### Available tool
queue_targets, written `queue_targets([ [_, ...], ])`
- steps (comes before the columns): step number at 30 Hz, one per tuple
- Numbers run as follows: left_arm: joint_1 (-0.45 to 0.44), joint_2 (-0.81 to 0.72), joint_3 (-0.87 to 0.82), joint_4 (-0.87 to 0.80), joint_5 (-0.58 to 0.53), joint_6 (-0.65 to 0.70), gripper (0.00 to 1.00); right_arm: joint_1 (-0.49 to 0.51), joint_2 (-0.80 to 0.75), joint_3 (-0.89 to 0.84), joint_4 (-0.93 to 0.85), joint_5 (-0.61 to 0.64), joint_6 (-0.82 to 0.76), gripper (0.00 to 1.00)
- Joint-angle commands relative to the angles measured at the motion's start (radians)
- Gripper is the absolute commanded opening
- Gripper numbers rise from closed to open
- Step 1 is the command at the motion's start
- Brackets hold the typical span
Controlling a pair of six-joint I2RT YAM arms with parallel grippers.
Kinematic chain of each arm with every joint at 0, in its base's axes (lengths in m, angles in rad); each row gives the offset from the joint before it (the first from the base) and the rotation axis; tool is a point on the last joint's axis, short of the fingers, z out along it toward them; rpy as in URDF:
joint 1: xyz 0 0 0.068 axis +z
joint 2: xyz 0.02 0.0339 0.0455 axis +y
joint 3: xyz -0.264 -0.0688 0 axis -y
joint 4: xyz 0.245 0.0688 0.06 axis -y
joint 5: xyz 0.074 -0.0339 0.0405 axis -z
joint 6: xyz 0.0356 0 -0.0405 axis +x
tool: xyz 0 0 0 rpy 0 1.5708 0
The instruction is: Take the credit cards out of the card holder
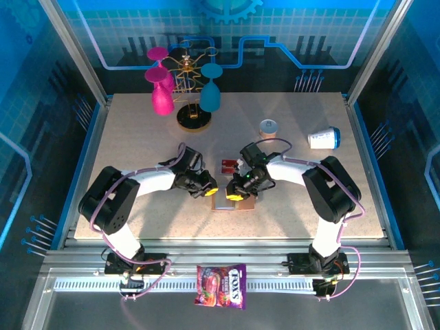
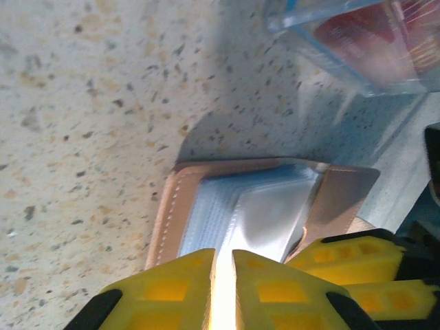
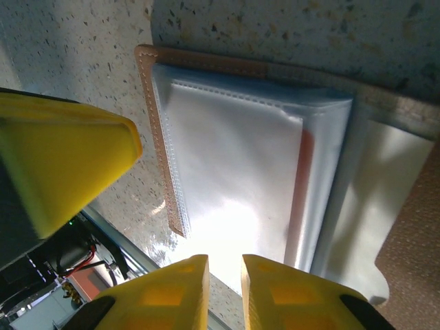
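1. Bench (image 1: 137,144): pale speckled top carrying every item below except item 7.
2. Card holder (image 1: 249,204): tan wallet lying open and flat near the middle of the bench, toward its near edge, beneath both tools. Its clear sleeves (image 3: 234,165) fan out between the stitched tan covers.
3. Contents of the card holder: a red card (image 3: 306,172) shows as a narrow red strip along one sleeve's edge (glare hides the rest of the pockets).
4. Left tool (image 2: 223,260): yellow fingers nearly together at the holder's left side, holding no sleeve. A thin bright sliver of light shows in the gap between them.
5. Right tool (image 3: 225,267): fingers nearly together, pinching the near edge of the sleeve stack. One finger (image 3: 62,165) of the left tool stands just beside it, at the holder's stitched corner.
6. Clear plastic box (image 2: 344,62): just beyond the card holder, apart from it. Inside lie the credit cards (image 1: 230,166), red with dark bands.
7. Candy bag (image 1: 221,285): purple-red, lying on the rail in front of the bench, between the arm bases.
8. Cup (image 1: 324,138): white and blue, on its side at the far right; its contents cannot be told. A small round tin (image 1: 268,126) stands near it.
9. Rack (image 1: 187,117): at the far edge, holding pink glasses (image 1: 163,103) and a teal glass (image 1: 210,96).
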Motion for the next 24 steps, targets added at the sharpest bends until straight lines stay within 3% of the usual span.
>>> queue_targets([
  [1, -0.009, -0.017, -0.024, -0.039, 0.024, 0.024, 0.15, 0.015, 0.017, 0.037, -0.039, 0.012, -0.018, 0.22],
  [24, -0.009, 0.013, -0.046, -0.027, 0.013, 0.037, 0.14, 0.042, 0.088, 0.156, -0.206, 0.089, -0.125, 0.29],
])
